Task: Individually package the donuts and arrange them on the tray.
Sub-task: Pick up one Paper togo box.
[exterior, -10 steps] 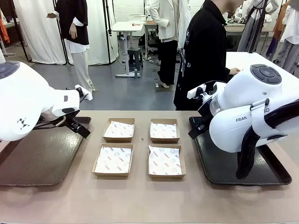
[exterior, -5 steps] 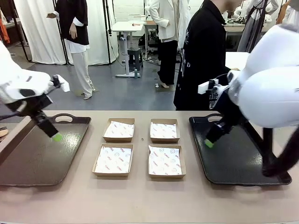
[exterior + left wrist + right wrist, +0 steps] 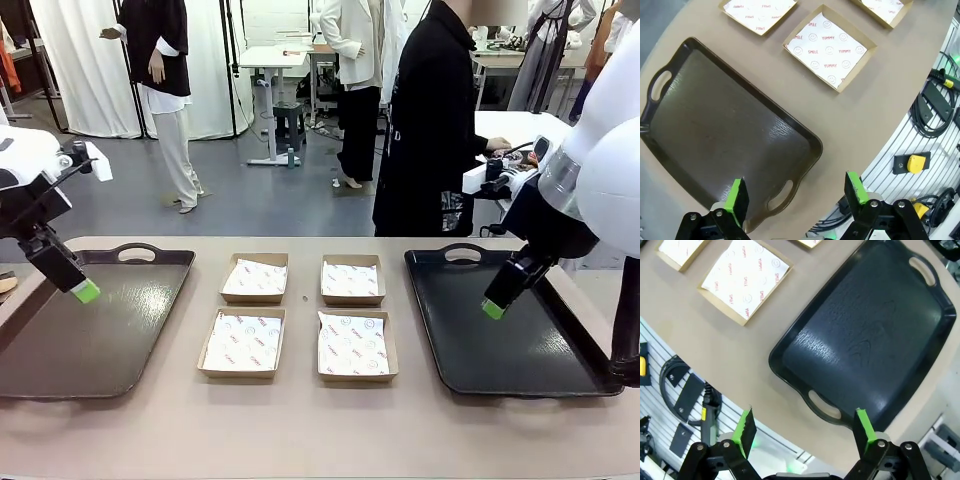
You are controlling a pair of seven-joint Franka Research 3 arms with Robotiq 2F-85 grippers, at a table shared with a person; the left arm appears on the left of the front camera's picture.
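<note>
Donuts: I could not tell where they lay; the four boxes (image 3: pixel 241 374) at centre frame held only printed paper. Left gripper (image 3: pixel 795 190) fingers stood apart above the brown tray (image 3: pixel 100 340) at frame left. The right gripper (image 3: pixel 805 427) was likewise spread above the black tray (image 3: pixel 540 360). Both had swung outward since half a second before.

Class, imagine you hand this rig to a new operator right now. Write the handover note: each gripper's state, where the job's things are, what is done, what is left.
Left gripper: open, holding nothing, above the brown tray.
Right gripper: open, holding nothing, above the black tray.
Four cardboard boxes sit in two rows between the trays, each holding just its printed paper liner.
Done: boxes laid out and lined.
Left: box every one of the donuts, then arrange the boxes on a tray.
</note>
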